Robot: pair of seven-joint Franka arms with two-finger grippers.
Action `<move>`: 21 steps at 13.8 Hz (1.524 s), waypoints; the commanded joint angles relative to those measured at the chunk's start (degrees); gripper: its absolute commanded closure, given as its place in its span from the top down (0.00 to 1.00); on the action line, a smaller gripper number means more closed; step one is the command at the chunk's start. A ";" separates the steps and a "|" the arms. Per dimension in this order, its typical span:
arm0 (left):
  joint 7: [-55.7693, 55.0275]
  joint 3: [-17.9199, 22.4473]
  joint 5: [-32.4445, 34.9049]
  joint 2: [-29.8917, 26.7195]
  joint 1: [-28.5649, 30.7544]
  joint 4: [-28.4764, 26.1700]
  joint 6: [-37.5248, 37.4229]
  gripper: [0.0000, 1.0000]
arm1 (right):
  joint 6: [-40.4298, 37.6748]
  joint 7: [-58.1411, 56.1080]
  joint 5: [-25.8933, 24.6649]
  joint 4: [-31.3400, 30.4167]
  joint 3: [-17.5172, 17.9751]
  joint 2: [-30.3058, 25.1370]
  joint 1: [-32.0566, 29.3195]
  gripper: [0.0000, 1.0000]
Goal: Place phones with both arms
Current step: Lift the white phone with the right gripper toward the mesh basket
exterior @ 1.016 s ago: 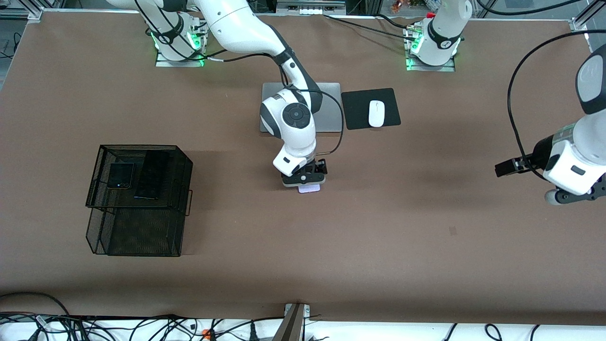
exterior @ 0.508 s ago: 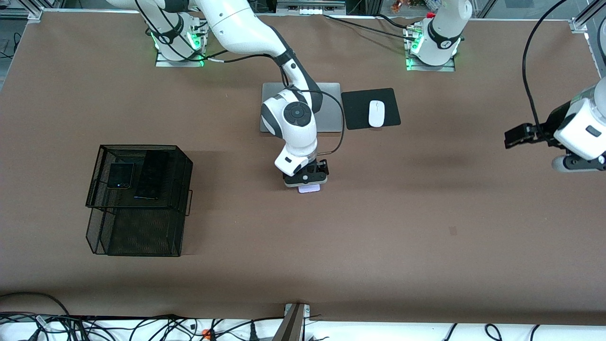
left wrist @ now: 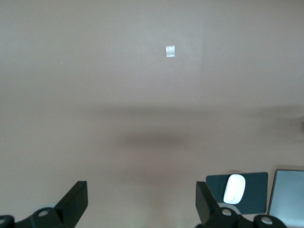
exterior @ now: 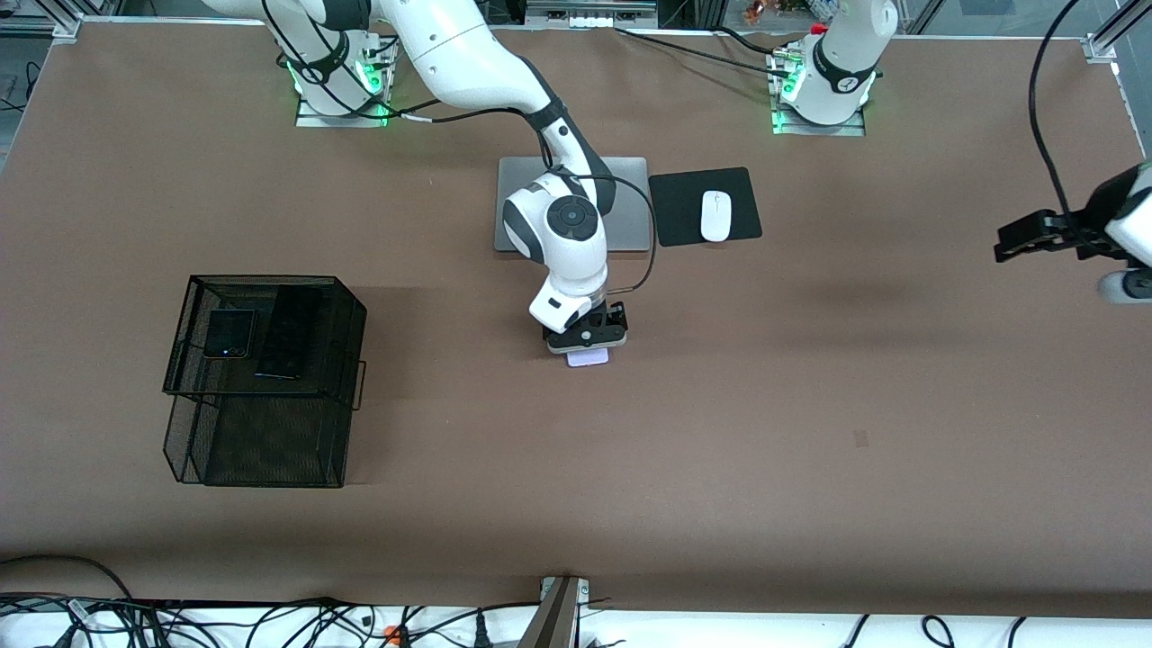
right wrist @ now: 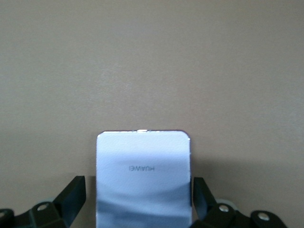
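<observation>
The pale lavender-white phone (exterior: pixel 588 357) lies flat mid-table, nearer the front camera than the laptop. My right gripper (exterior: pixel 585 340) is low over it and open, one finger on each side of the phone (right wrist: pixel 143 171) with a small gap showing in the right wrist view, where the gripper (right wrist: pixel 138 185) straddles it. The small squarish black phone (exterior: pixel 229 334) and the long black slab (exterior: pixel 290 333) lie on the upper level of the black wire basket (exterior: pixel 261 441). My left gripper (exterior: pixel 1116 286) hangs open and empty in the air at the left arm's end of the table, and the left wrist view shows it (left wrist: pixel 141 187) over bare table.
A silver laptop (exterior: pixel 625 202) lies closed near the robot bases, partly under the right arm. Beside it a white mouse (exterior: pixel 716 216) rests on a black pad (exterior: pixel 747 202). Both show in the left wrist view, mouse (left wrist: pixel 233 188) and laptop (left wrist: pixel 287 197). Cables run along the table's near edge.
The left arm has swung outward toward its end of the table and toward the robot bases, partly leaving view. The right gripper has stayed over the lavender phone, shifting only slightly.
</observation>
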 commanded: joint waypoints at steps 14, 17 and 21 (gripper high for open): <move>0.21 -1.53 12.77 2.79 -4.20 -1.19 0.87 1.00 | -3.34 -2.36 -1.04 -0.52 -4.95 -4.38 0.55 0.00; -1.98 -1.88 16.80 3.93 -4.55 -1.45 1.57 1.00 | -17.57 -4.46 -1.04 -0.26 -13.29 -13.00 0.38 0.00; -6.12 -2.06 19.02 4.11 -6.40 -1.46 1.40 1.00 | -31.31 -21.48 0.02 0.01 -19.12 -19.78 -7.67 0.00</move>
